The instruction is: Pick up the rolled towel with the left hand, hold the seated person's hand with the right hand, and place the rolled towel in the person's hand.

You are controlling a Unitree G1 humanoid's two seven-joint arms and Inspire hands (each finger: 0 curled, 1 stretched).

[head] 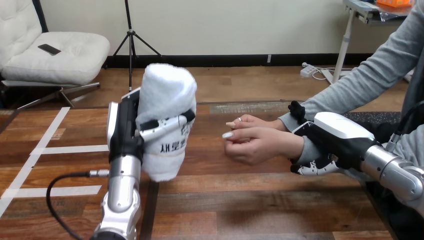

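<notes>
At the left, above the brown wooden table [250, 200], the robot's black-and-white left hand [122, 135] is clamped round a thick white rolled towel [167, 95], fingers curled across its front. The roll stands upright, its fluffy top rising above the hand. At the right, the right hand [335, 135] grips the person's wrist [296, 145], thumb above and fingers beneath. The person's nearer hand [252, 145] lies between the two, apart from the towel.

The only lettering I see is a short row of dark characters low on the rolled towel [167, 95], partly hidden, and I cannot read it.
</notes>
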